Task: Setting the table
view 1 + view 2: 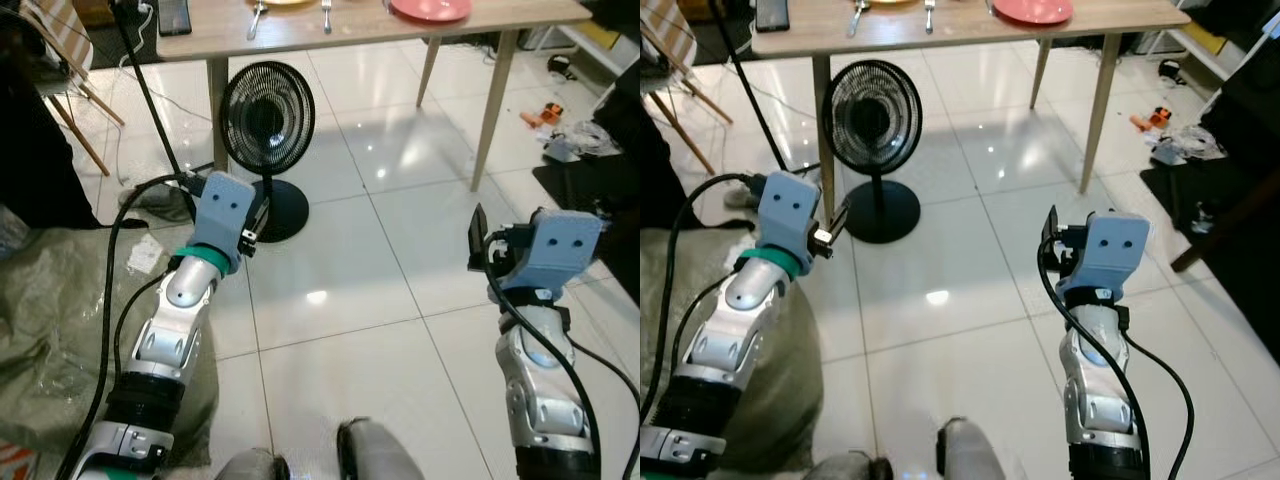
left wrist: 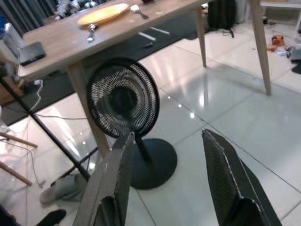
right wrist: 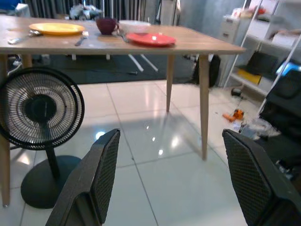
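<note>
**Head view: both claws empty, well short of the table**

From my seat, the left gripper (image 2: 164, 183) and right gripper (image 3: 171, 181) both stand wide apart, holding nothing, raised over the white floor (image 1: 400, 330). Ahead stands a black fan (image 1: 266, 112) beside a table leg. On the table (image 3: 197, 46) lie a yellow plate (image 3: 56, 28), fork (image 3: 81, 39), mug (image 3: 106, 25) and red plate (image 3: 150, 39).
</note>
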{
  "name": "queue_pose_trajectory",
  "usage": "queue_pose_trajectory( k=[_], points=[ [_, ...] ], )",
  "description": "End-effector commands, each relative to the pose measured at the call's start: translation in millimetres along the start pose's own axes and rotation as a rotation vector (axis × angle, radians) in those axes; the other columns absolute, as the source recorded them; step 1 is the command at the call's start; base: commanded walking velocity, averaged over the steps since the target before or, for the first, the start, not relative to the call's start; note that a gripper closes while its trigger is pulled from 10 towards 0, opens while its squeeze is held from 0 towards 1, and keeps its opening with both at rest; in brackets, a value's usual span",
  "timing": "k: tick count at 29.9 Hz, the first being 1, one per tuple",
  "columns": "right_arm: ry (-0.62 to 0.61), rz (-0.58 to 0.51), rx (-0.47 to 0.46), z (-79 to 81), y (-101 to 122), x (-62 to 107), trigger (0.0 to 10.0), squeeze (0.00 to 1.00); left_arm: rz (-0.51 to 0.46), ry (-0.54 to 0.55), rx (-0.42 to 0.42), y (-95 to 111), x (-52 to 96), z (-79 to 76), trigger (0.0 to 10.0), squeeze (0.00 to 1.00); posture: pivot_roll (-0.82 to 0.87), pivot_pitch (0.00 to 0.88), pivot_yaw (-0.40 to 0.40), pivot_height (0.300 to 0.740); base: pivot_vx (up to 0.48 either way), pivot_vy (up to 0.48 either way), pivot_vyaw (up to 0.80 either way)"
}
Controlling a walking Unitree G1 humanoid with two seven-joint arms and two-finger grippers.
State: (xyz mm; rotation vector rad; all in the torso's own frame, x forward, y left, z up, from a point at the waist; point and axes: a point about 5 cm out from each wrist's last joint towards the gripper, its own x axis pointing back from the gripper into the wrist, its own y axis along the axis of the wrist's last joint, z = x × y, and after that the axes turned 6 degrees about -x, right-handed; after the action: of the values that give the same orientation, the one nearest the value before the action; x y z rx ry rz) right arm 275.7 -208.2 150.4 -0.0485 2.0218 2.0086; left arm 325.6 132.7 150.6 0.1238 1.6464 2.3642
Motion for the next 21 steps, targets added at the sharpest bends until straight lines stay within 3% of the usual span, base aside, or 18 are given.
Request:
queue_pose_trajectory(
  k=[1, 8, 13, 21],
  points=[
    [0.013, -0.020, -0.007, 3.3, 4.4, -0.2, 10.0, 0.00, 0.006, 0.005, -0.017, -2.8, 3.3, 1.7, 10.0, 0.00, -0.03, 0.024, 0.063, 0.740, 0.461, 0.000, 0.00],
    [0.111, -0.064, 0.052, 17.6, 13.9, -3.9, 10.0, 0.00, -0.009, 0.039, -0.019, 1.0, 5.5, 11.9, 10.0, 0.00, -0.02, 0.024, 0.065, 0.740, 0.456, 0.000, 0.00],
    [0.114, -0.056, 0.054, 17.6, 12.2, -4.5, 10.0, 0.00, -0.004, 0.045, 0.011, 0.0, 6.1, 13.8, 10.0, 0.00, -0.01, 0.026, 0.055, 0.740, 0.446, 0.000, 0.00],
    [0.148, -0.034, 0.073, 14.8, 9.1, -8.3, 10.0, 0.00, -0.048, 0.055, -0.020, 5.0, 9.7, 13.1, 10.0, 0.00, 0.01, 0.028, 0.024, 0.740, 0.438, 0.000, 0.00]
  ],
)
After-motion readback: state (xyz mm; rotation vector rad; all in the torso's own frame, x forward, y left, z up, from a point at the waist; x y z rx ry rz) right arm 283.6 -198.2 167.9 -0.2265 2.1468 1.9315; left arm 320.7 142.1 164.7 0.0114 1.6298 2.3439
